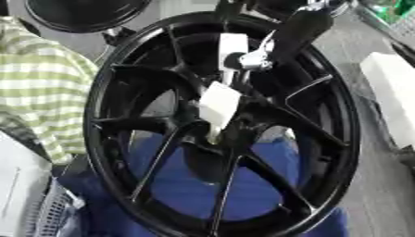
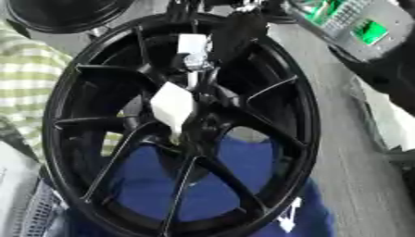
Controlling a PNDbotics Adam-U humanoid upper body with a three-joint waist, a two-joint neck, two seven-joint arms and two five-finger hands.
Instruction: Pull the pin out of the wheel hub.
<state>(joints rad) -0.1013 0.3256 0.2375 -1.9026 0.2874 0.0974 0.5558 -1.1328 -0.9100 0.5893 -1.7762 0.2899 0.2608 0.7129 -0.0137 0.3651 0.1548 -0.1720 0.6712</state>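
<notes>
- Black wheel (image 1: 223, 125) lying flat, filling most of the view, spokes fanning out from a dark hub (image 1: 231, 127) at the middle.
- Right hand (image 1: 220, 105) reaching in from the upper right on a black arm (image 1: 296, 32) with a silver joint (image 1: 258, 58).
- White block, separate from that hand, tapering down to the hub centre, touching or just above it; cannot tell which.
- Fingers not to be made out: cannot tell whether spread, narrowed or holding anything.
- Pin not distinguishable at the hub; only a pale tip under the white block at the centre.
- Left hand nowhere in sight.
- Blue cloth (image 1: 194, 185) seen through the near spokes, under the wheel.
- Green-and-white checked sleeve (image 1: 40, 88) at the left edge, just beside the rim.
- Second dark round thing (image 1: 85, 14) at the far left.
- White block (image 1: 393, 92) on the right, apart from the wheel.
- Grey box with green patches (image 2: 356, 28) at the far right.
</notes>
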